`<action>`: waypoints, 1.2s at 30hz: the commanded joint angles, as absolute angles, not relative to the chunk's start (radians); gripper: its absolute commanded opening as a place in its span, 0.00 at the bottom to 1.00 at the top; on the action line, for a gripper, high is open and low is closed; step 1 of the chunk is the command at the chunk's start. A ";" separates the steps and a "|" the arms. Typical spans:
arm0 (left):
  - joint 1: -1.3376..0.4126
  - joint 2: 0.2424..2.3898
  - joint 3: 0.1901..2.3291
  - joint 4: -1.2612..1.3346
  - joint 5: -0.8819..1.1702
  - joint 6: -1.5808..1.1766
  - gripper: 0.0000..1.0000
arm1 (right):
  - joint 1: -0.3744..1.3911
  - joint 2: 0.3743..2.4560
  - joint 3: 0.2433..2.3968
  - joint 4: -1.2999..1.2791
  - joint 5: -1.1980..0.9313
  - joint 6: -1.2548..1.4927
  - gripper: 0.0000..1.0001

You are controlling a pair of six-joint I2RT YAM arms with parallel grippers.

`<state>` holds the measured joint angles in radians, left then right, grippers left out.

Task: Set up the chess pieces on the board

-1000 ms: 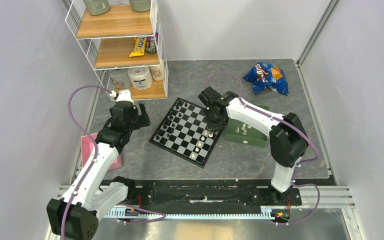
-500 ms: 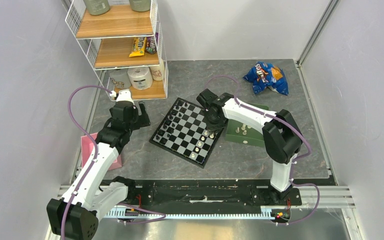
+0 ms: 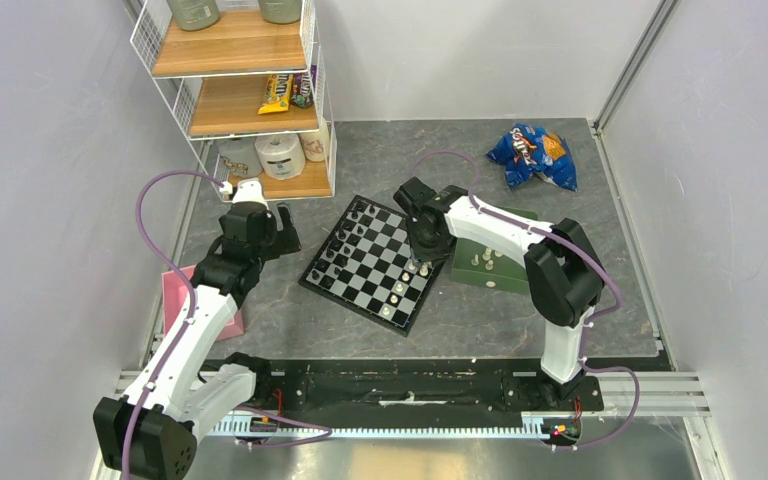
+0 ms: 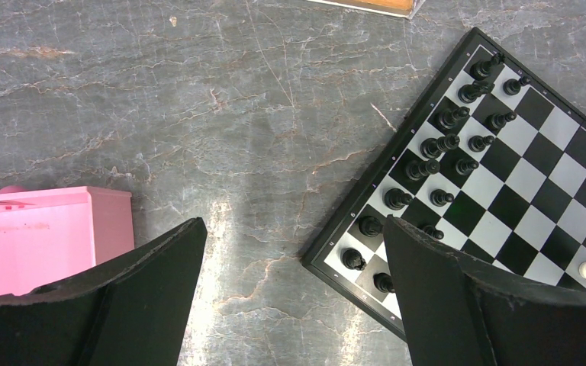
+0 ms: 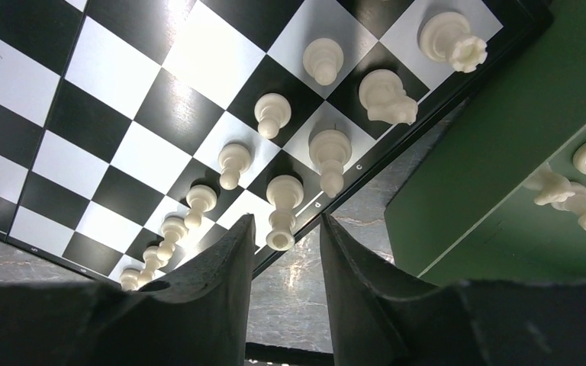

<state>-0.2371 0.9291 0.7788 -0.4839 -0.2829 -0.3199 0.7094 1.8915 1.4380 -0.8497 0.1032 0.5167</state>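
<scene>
Grey marbled stone-look tabletop (image 3: 380, 160), walled on three sides. Near centre, lying askew: square flat chessboard with black border (image 3: 355, 302), and just beside its right edge a green rectangular tray (image 3: 495, 278). Pink rectangular box (image 3: 173, 298) at left edge; crumpled blue snack bag (image 3: 532, 155) far right; white wire rack with wooden shelves (image 3: 240, 105) in far-left corner.

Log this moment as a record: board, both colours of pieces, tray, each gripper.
board: chequered, angled on the grey table
green tray: beside the board, a few loose cream figures inside
black pieces: two rows along the edge far from the tray
cream pieces: two rows along the edge beside the tray
right gripper: open, fingers flanking a standing cream piece, gaps both sides
left gripper: open, empty, above table between pink box and board
</scene>
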 commanded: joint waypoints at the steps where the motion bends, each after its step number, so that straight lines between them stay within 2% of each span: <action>1: -0.233 0.928 0.796 -0.472 -0.283 -0.310 0.94 | 0.704 1.815 1.479 -0.855 0.119 0.499 0.46; 5: -0.233 0.928 0.795 -0.472 -0.282 -0.310 0.94 | 0.678 1.731 1.468 -0.874 0.171 0.492 0.49; 10: -0.233 0.934 0.798 -0.472 -0.274 -0.311 0.94 | 0.526 1.631 1.384 -0.871 0.182 0.511 0.49; 17: -0.233 0.932 0.797 -0.472 -0.277 -0.311 0.94 | 0.342 1.633 1.297 -0.860 0.147 0.509 0.49; 36: -0.233 0.925 0.795 -0.472 -0.285 -0.310 0.94 | 0.280 1.774 1.281 -0.796 0.136 0.517 0.45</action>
